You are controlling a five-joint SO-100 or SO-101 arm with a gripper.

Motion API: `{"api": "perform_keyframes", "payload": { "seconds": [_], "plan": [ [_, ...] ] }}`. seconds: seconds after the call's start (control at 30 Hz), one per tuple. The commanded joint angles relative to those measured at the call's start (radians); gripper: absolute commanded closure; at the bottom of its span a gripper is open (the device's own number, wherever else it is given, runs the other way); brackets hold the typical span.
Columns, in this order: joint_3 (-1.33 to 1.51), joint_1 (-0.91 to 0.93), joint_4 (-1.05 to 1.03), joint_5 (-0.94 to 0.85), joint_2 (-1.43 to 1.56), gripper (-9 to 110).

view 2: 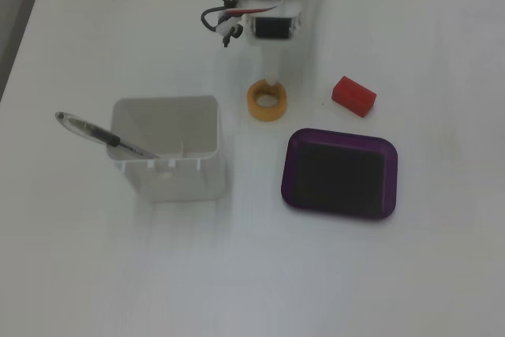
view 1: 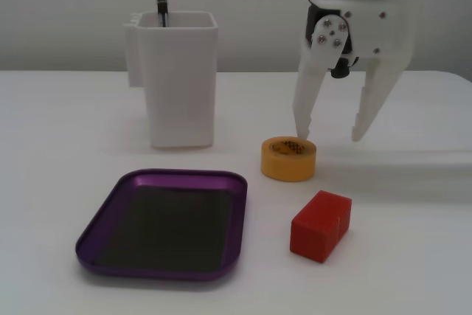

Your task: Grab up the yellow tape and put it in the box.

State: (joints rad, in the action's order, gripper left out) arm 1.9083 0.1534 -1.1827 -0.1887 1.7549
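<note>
Gripper: gripper (view 1: 330,136) hangs with its jaws partly open and nothing between them; we read this as the approach to a grasp, not yet closed.
Fingers: the left fingertip in the front fixed view sits just at the far rim of the roll, the other well to the right of it; we cannot tell whether either touches the table.
Yellow tape: the yellow tape (view 1: 288,158) lies flat, core upward, near the middle of the table, directly under the gripper's near finger in the top-down fixed view (view 2: 267,100).
Box: the box (view 1: 99,235) lies empty toward the table's front edge in the front view, apart from the tape; we judge the open tray is set close for a short carry.
Red block: the red block (view 1: 321,225) sits near the tape, apart from it, a likely distractor.
White container: the tall white container (view 1: 177,79) stands behind the box with a pen (view 2: 101,134) leaning in it.
Surface: the table (view 1: 66,123) is plain white, matte and uncluttered.
Room: a pale bare wall rises behind the table's far edge.
</note>
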Motion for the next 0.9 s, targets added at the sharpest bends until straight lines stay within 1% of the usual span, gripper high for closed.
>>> {"api": "perform_keyframes", "payload": {
  "seconds": [0.0,0.13,0.27,0.5,0.73,0.8,0.87],
  "plan": [
    [-0.026,0.018,0.061,-0.008,-0.003,84],
    [-0.014,0.06,0.078,-0.025,-0.005,84],
    [0.014,0.052,0.089,-0.044,-0.005,84],
    [0.121,0.051,0.175,-0.044,-0.005,84],
    [0.14,0.049,0.181,-0.044,-0.005,84],
    [0.14,0.048,0.181,-0.046,-0.005,86],
    [0.141,0.046,0.176,-0.06,-0.006,90]
  ]
}}
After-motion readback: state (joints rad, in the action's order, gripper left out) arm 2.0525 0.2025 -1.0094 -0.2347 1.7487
